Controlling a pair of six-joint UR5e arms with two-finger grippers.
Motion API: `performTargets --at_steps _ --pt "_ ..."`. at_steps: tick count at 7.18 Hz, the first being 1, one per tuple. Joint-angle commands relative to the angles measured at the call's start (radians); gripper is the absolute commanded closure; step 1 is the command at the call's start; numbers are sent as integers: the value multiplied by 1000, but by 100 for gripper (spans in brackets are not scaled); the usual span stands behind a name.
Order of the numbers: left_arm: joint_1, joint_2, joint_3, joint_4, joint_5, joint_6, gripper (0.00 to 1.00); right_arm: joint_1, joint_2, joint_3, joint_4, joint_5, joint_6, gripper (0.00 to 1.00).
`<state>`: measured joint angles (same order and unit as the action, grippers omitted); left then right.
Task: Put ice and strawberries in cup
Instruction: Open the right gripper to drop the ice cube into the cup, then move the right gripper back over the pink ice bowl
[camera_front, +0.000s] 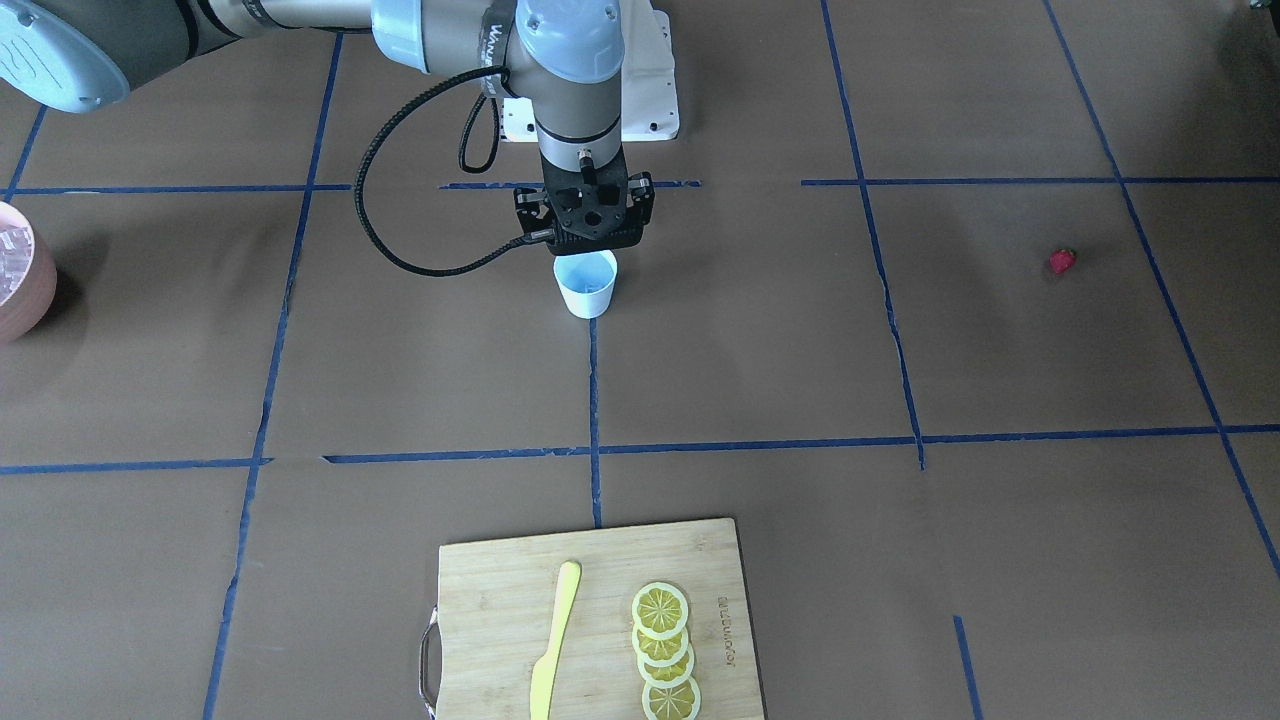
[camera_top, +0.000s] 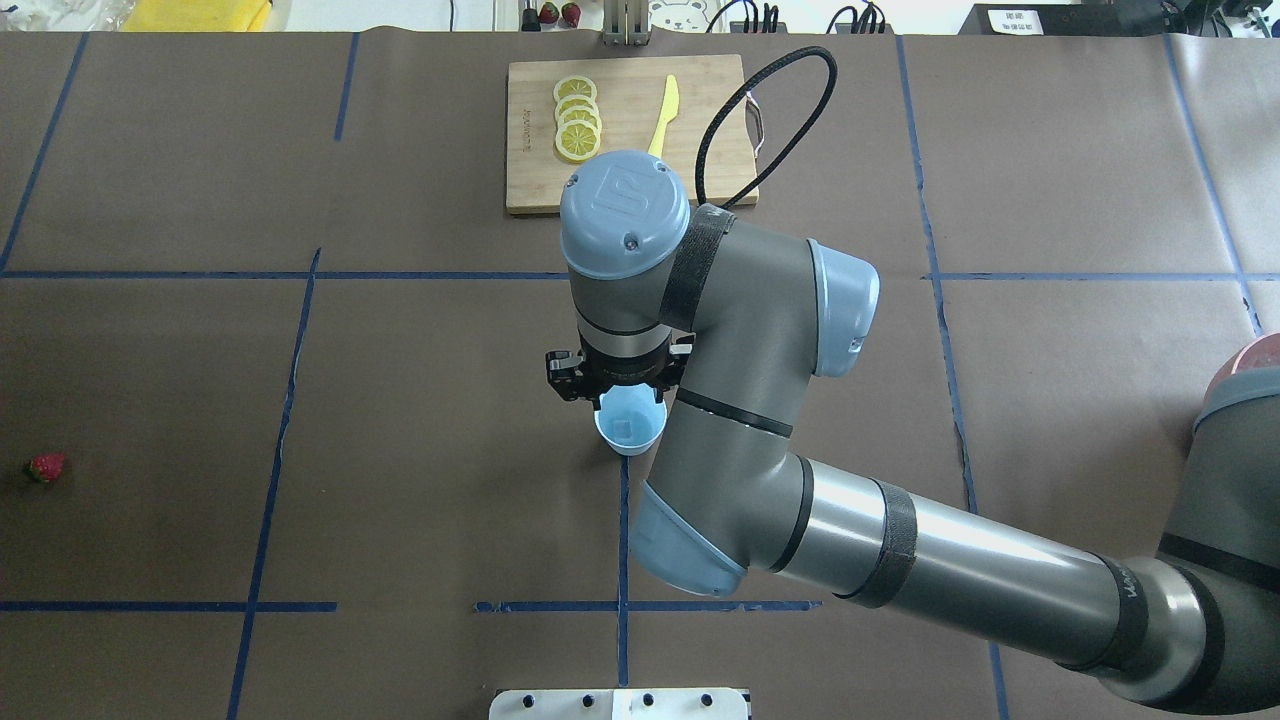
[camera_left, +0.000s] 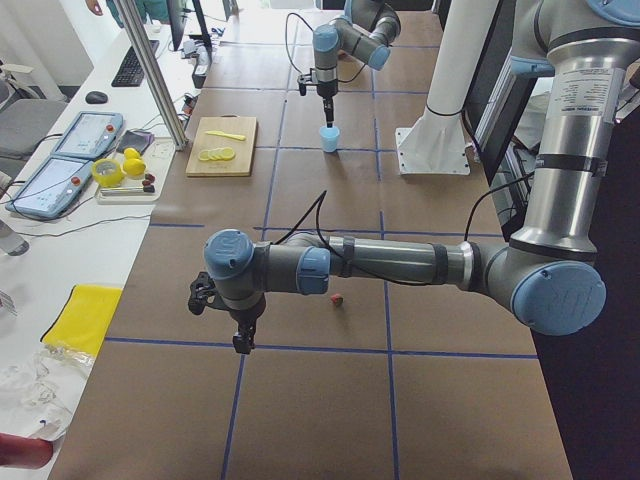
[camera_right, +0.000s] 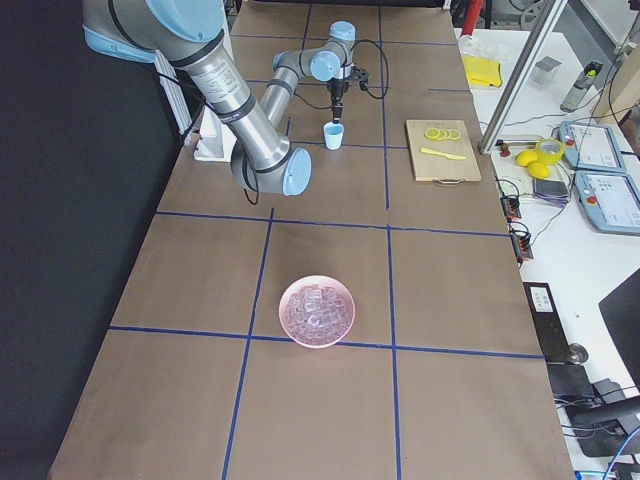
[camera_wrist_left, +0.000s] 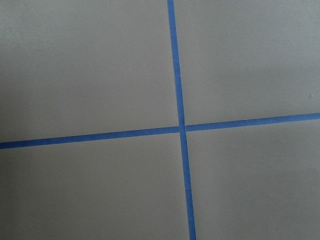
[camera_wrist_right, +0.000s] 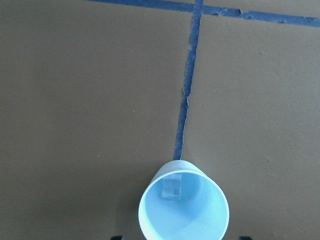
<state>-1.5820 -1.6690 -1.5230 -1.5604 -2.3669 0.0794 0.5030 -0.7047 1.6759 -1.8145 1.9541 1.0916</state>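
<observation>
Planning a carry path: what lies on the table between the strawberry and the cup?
Only bare brown table crossed by one blue tape line, as the overhead view shows, between the strawberry and the cup.

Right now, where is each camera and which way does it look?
Front: across table, facing robot; right hand over small light blue plastic cup.
Overhead: behind robot, looking down; right arm.
Left end: along table; left hand near.
Right end: along table; right arm near.
Left wrist: down at blue tape; no body.
Right wrist: into cup; clear ice cube.
Front and overhead share the small red strawberry.
</observation>
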Motion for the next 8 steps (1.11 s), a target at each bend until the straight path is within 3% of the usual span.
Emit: performTargets --at_steps 1,5,8 --pt "5 0 0 -1 0 -1 0 52 -94 147 -8 11 -1 0" --pt "5 0 -2 -1 -2 -1 0 209 -429 520 -83 17 -264 0" --pt "7 0 -3 -1 -2 -1 0 363 -709 643 -71 26 -656 0"
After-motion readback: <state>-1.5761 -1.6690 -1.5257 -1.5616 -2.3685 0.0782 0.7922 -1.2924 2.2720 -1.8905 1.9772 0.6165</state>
